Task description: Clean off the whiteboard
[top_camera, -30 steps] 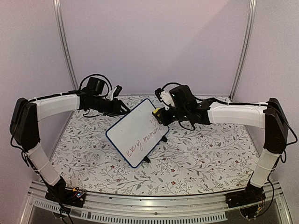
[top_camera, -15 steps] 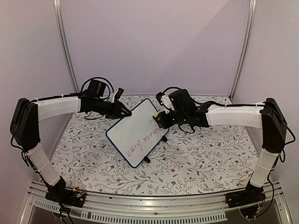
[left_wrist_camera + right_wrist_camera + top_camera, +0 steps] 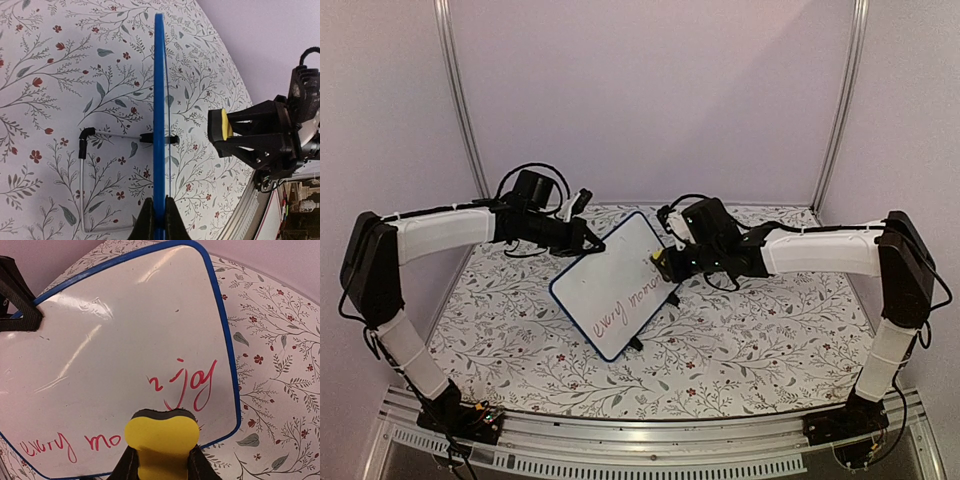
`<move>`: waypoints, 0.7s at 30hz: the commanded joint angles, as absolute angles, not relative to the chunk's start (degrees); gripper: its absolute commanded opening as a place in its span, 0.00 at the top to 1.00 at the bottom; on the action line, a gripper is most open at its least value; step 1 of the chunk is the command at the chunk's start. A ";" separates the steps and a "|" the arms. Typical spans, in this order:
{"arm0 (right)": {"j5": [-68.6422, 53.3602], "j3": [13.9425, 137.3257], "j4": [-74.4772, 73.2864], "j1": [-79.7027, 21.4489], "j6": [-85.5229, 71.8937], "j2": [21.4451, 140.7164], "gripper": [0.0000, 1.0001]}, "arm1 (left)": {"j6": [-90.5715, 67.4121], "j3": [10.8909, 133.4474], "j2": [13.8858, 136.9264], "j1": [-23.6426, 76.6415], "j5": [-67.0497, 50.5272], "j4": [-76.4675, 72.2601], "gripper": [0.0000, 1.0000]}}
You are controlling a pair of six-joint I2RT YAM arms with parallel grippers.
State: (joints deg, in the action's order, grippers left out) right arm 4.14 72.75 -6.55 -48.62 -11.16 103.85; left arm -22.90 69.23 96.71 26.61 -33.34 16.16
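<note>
The small white rectangular board with a thin blue frame [image 3: 620, 285] stands tilted on the flower-patterned tablecloth [image 3: 750, 340] between the arms, with red handwriting [image 3: 192, 385] across it. The left gripper [image 3: 591, 241] is clamped on its upper edge. The right gripper [image 3: 661, 262] is closed around a yellow eraser block [image 3: 161, 440], held just beside the written face.

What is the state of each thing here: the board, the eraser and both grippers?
whiteboard: standing, red writing on it.
eraser: gripped, apart from whiteboard.
left gripper: shut on whiteboard edge.
right gripper: shut on eraser.
</note>
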 commanded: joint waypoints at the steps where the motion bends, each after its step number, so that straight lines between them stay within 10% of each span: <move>1: 4.53 71.56 -7.35 -49.59 -10.84 99.90 0.81 | -19.07 70.93 95.18 33.93 -30.95 23.45 1.00; 21: 5.88 59.61 -0.53 -53.62 -11.37 93.20 0.82 | -17.85 62.01 90.73 34.81 -41.93 14.49 1.00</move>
State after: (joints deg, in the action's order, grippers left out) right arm 5.08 60.45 -4.16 -52.64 -11.77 93.84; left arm -19.25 63.31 91.39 34.94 -38.65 17.69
